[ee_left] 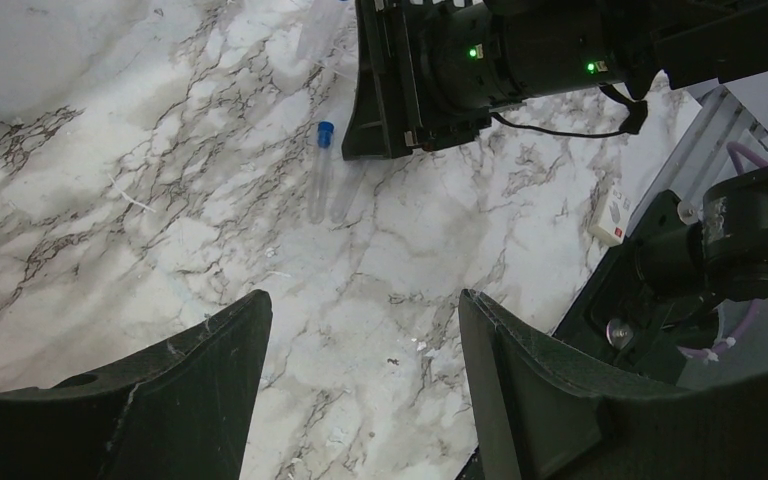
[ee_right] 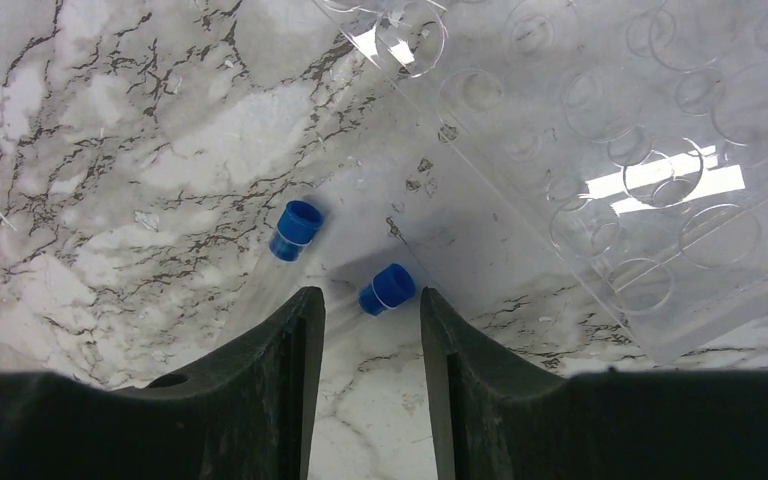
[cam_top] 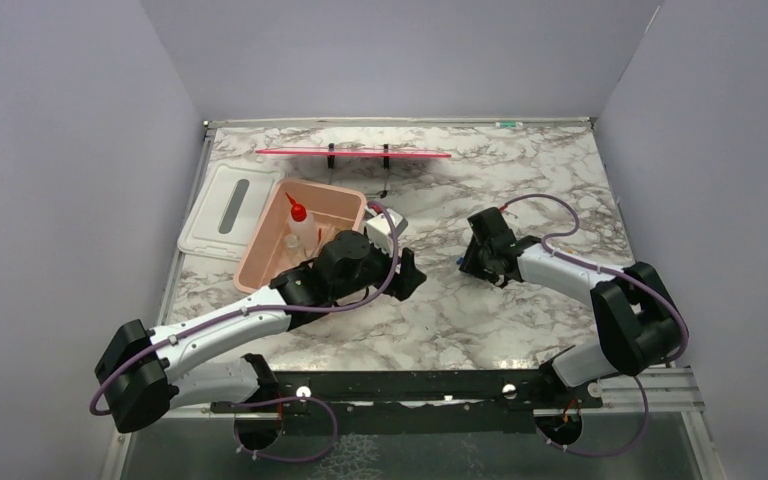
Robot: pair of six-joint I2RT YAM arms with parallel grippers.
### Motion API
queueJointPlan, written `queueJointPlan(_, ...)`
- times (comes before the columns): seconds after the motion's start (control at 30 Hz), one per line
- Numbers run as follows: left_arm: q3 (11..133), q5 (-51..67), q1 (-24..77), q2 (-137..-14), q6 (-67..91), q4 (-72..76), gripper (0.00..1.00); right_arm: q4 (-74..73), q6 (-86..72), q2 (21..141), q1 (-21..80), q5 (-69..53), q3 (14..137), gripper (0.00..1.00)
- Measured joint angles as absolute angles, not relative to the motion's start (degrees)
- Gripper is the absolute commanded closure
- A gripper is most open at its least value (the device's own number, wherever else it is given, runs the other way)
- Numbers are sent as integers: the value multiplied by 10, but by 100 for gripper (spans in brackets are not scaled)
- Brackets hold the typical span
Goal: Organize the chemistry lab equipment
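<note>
2 blue-capped tubes point(ee_right: 295, 232) on worktop point(ee_right: 110, 150), mid-frame R wrist view: one tube point(ee_right: 387, 288) betw part-open R jaws, not gripped; other just left. L jaws wide open, empty. 1 squeeze bottle point(cam_top: 301, 225) upright in pink tub point(cam_top: 263, 245), left-centre top view.

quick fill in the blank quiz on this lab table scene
1. The squeeze bottle stands inside the ___ tub.
2. The tube that the right gripper straddles has a ___ cap.
3. The left gripper is ___ and holds nothing.
Missing words: pink; blue; open.
</note>
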State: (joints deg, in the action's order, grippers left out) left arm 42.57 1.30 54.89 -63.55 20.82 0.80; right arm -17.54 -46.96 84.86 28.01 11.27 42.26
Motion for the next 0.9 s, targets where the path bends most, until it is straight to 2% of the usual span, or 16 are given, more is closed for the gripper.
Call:
queueJointPlan(0.2, 426, 13, 549, -642, 208, 8, 29, -176, -467, 855, 280, 113, 428, 65)
queueJointPlan(0.43, 426, 13, 549, -646, 217, 10, 29, -176, -454, 862, 280, 116, 431, 83)
queueJointPlan(0.7, 415, 24, 549, -699, 261, 36, 30, -175, -435, 850, 280, 108, 425, 87)
queueJointPlan(0.9, 398, 58, 549, -744, 325, 77, 31, -160, -434, 749, 280, 74, 392, 87)
